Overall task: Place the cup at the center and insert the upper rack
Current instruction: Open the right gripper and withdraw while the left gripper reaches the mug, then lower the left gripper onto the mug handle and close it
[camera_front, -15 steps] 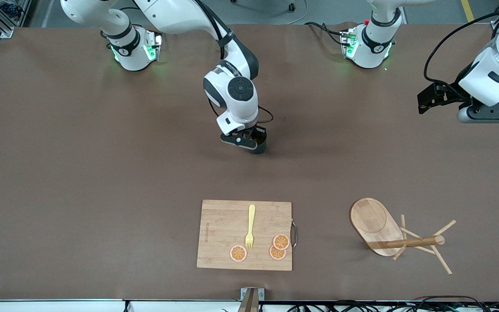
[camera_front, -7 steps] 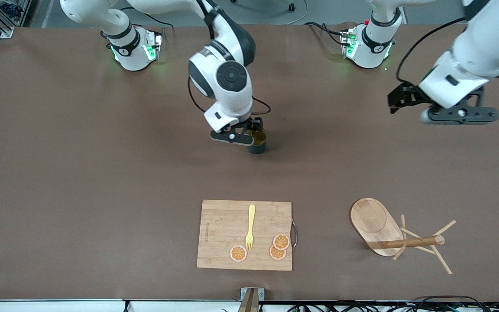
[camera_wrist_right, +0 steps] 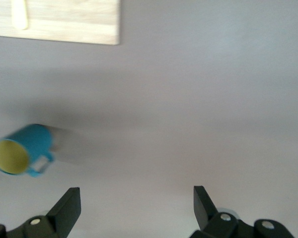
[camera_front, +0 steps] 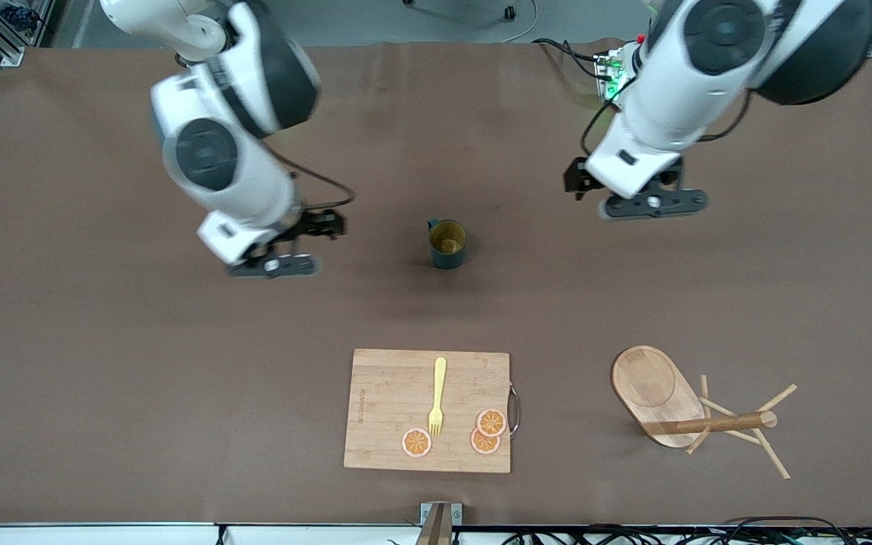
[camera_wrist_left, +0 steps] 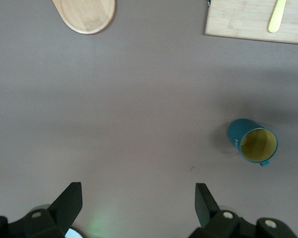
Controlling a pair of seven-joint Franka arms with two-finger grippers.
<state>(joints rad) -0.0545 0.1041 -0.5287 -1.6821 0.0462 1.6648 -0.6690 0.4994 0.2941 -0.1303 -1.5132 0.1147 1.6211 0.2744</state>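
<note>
My front cam: high, facing robot bases, whole table (camera_front: 65,341). Both wrist cams: looking down, well above tabletop. All three share cup (camera_front: 447,243) (camera_wrist_left: 252,141) (camera_wrist_right: 21,149).

Matt brown table (camera_front: 103,341), wooden upper rack (camera_front: 655,390)

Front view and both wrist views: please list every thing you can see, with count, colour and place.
Ribbed teal mug: one, mustard-yellow inside, upright at table centre, clear of both grippers.
Rectangular bamboo cutting board: one, light wood, nearer the front camera than the mug.
Yellow fork: one, on the board.
Orange slices: three, on the board beside the fork.
Wooden mug tree: one, light wood, lying tipped over toward the left arm's end.
Right gripper: open, over bare table beside the mug.
Left gripper: open, over bare table.
</note>
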